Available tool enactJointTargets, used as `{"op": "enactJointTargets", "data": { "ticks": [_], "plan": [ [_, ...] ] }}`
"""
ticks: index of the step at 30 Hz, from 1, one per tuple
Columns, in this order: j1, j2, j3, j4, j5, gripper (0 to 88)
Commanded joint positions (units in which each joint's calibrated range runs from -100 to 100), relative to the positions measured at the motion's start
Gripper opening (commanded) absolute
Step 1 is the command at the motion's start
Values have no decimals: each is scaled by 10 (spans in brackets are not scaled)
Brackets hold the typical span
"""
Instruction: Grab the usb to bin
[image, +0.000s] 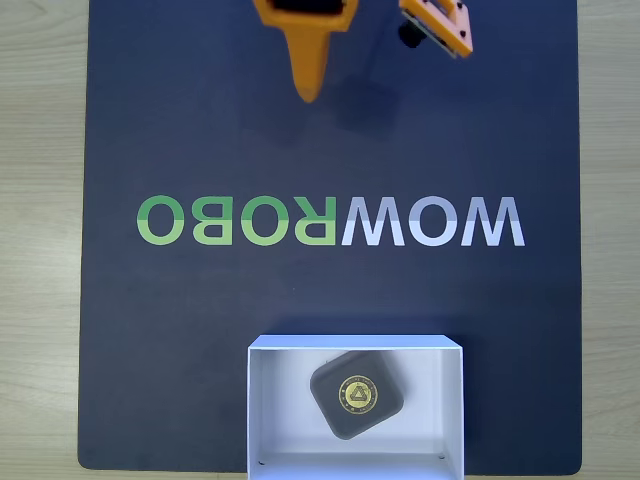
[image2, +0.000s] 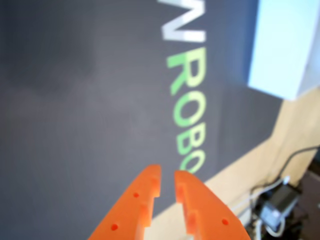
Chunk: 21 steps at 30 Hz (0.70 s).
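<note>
The usb (image: 357, 395), a dark grey rounded-square case with a round yellow emblem, lies flat inside the bin (image: 268, 420), a shallow white open box at the mat's near edge in the fixed view. It rests a little right of the box's middle, turned at an angle. My orange gripper (image: 310, 92) hangs at the top of that view, far from the box, pointing down at bare mat. In the wrist view the gripper (image2: 167, 174) has its two fingers almost touching, with nothing between them. The bin (image2: 285, 45) shows blurred at the upper right there.
A dark mat (image: 180, 330) printed with WOWROBO (image: 330, 222) covers the wooden table (image: 40, 240). In the wrist view, cables and a small black adapter (image2: 275, 210) lie on the wood beyond the mat's edge.
</note>
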Motion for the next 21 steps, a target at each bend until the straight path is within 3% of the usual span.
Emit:
{"op": "enactJointTargets", "data": {
  "ticks": [1, 11, 21],
  "plan": [
    [1, -123, 107, -9, 15, 30],
    [-14, -387, 251, 84, 30, 29],
    [-45, -407, 266, 138, 25, 29]
  ]
}}
